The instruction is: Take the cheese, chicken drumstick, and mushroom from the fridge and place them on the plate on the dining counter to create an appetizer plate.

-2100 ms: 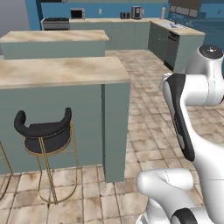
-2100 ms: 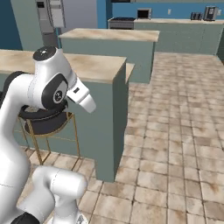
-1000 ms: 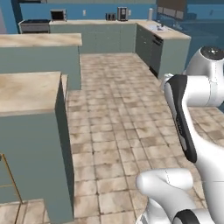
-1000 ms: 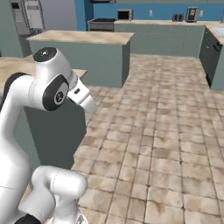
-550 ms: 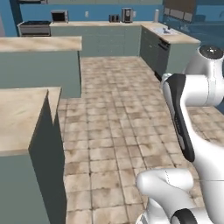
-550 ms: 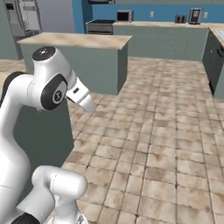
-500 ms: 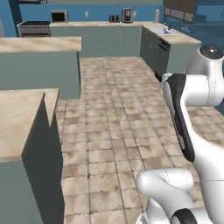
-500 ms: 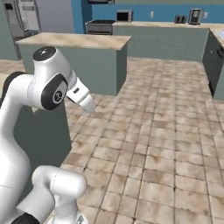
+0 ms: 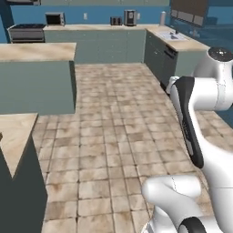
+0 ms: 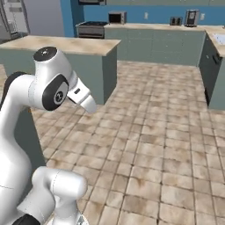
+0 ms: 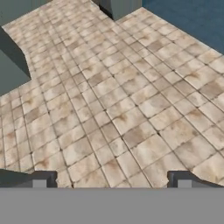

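Observation:
My gripper [image 11: 111, 181] points down at the tan tiled floor, and its two dark fingertips [image 11: 39, 179] stand far apart, open with nothing between them. A beige-topped corner of the dining counter [image 9: 13, 136] juts in at the lower left of the left base view. The grey fridge [image 10: 12, 17] stands far off at the top left of the right base view. My white arm [image 10: 52, 90] is folded up over the base. The cheese, chicken drumstick, mushroom and plate are out of view.
A shorter grey-green island [image 9: 36, 68] stands ahead on the left, also seen as the island [image 10: 66, 48]. Back-wall counters carry a microwave [image 9: 54, 18] and a stove [image 9: 25, 32]. A sink counter [image 9: 182, 43] runs along the right. Wide tiled floor [image 9: 118, 127] lies between.
The whole picture has shifted as the base drove and turned. The dining counter and its stool slid off to the left, and open floor now lies ahead. The gripper stays open.

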Motion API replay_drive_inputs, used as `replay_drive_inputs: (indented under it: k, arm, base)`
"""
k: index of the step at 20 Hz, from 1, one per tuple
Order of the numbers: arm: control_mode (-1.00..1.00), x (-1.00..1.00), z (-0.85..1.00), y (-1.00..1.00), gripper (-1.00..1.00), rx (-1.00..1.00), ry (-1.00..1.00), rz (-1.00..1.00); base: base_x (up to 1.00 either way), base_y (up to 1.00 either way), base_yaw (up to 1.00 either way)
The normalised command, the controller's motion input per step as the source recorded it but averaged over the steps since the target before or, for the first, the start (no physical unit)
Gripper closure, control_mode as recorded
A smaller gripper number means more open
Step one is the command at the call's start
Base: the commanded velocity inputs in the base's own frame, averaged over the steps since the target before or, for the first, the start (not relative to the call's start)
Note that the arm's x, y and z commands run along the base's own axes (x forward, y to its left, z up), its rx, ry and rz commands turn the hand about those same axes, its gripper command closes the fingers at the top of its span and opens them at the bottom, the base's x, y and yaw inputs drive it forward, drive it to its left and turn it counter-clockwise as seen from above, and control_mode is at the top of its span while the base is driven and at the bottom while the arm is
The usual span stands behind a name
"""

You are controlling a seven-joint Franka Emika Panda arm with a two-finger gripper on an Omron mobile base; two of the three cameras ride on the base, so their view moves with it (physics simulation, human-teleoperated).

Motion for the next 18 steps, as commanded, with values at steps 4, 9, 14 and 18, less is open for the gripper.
replay_drive_inputs:
  k: [4, 9, 14, 18]
  arm:
    - [1.0, 0.0, 0.0, 0.0, -1.0, 0.0, 0.0, 0.0]
    - [1.0, 0.0, 0.0, 0.0, -1.0, 0.0, 0.0, 0.0]
    - [1.0, 0.0, 0.0, 0.0, -1.0, 0.0, 0.0, 0.0]
    - [1.0, 0.0, 0.0, 0.0, -1.0, 0.0, 0.0, 0.0]
  base:
    - [1.0, -0.4, 0.0]
    - [1.0, -0.36, 0.0]
    - [1.0, -0.45, 0.05]
    - [1.0, -0.46, 0.09]
